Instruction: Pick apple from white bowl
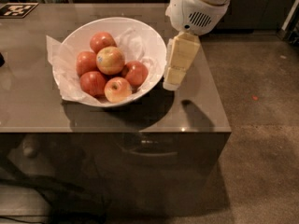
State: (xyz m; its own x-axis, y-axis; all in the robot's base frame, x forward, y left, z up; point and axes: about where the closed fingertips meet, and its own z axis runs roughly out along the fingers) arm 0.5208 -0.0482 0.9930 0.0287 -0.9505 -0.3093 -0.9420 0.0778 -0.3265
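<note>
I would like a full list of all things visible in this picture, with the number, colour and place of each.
apple: one, pale yellow-green with orange-red blush, on top of the pile in the bowl
red apples: four, red, around it
smaller apple: one, yellow-red, front of the bowl
white bowl: one, white, on the table
paper: one sheet, white, lining the bowl
table: one, glossy grey-brown
marker tag: one, black and white, table's far left corner
claw: one, cream, beside the bowl's right rim
arm housing: one, white, above the claw
</note>
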